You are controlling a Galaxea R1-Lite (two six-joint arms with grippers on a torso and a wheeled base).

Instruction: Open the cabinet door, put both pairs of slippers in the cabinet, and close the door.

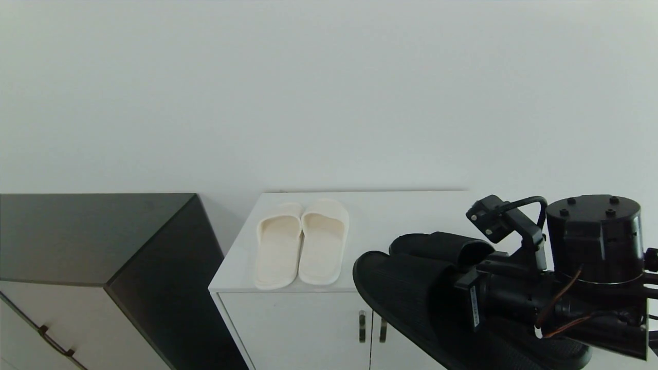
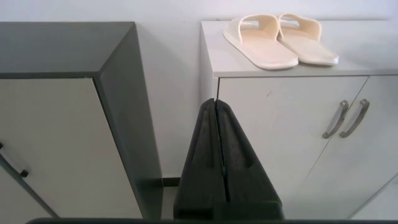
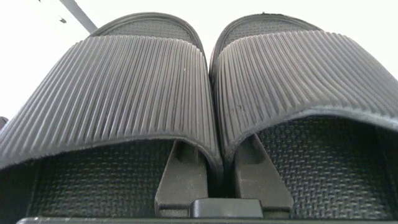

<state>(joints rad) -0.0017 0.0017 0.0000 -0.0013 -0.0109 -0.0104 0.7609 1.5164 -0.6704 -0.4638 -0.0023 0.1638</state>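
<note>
Currently right gripper (image 3: 217,177) is clamping both black slippers (image 1: 406,288) together, while left gripper (image 2: 219,155) is hanging closed, empty.

No text, number or sign can be read. A narrow white label (image 1: 473,308) is seen on the black housing (image 1: 514,300) of the right arm, just behind the black ribbed rubber slippers (image 1: 411,288). Print is carried on it, but it is too small to be made out.
</note>
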